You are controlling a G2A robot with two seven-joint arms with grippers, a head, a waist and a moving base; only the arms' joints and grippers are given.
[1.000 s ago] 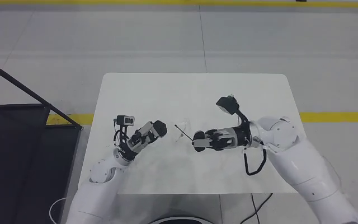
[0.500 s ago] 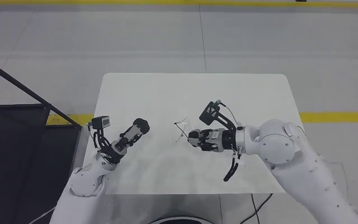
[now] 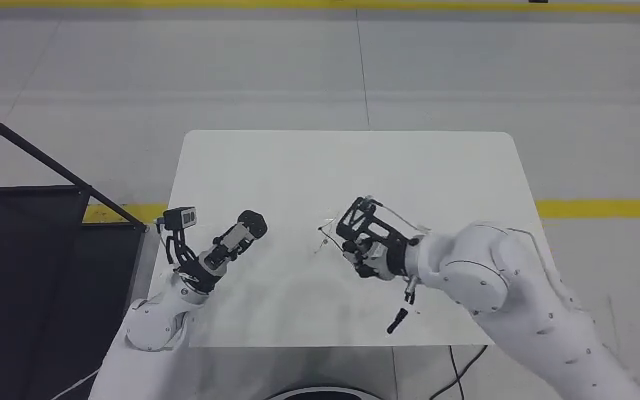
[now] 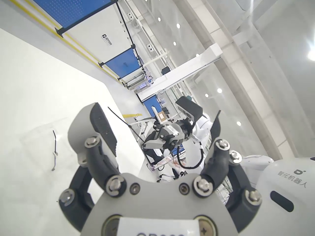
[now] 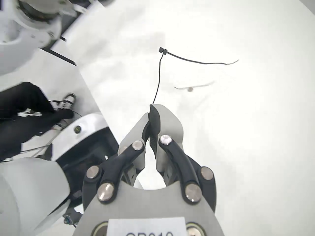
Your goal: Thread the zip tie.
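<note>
Zip tie, thin black plastic [image 5: 159, 74], is held over the middle of the white table [image 3: 300, 160], with your right gripper [image 5: 150, 108] clamped on its strap. At the tie's 9 o'clock, well apart, your left gripper [image 3: 254, 222] hangs with its fingers spread wide.

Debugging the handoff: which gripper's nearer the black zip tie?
Right. The right gripper is shut on the zip tie; the left gripper is open, well apart from it.
</note>
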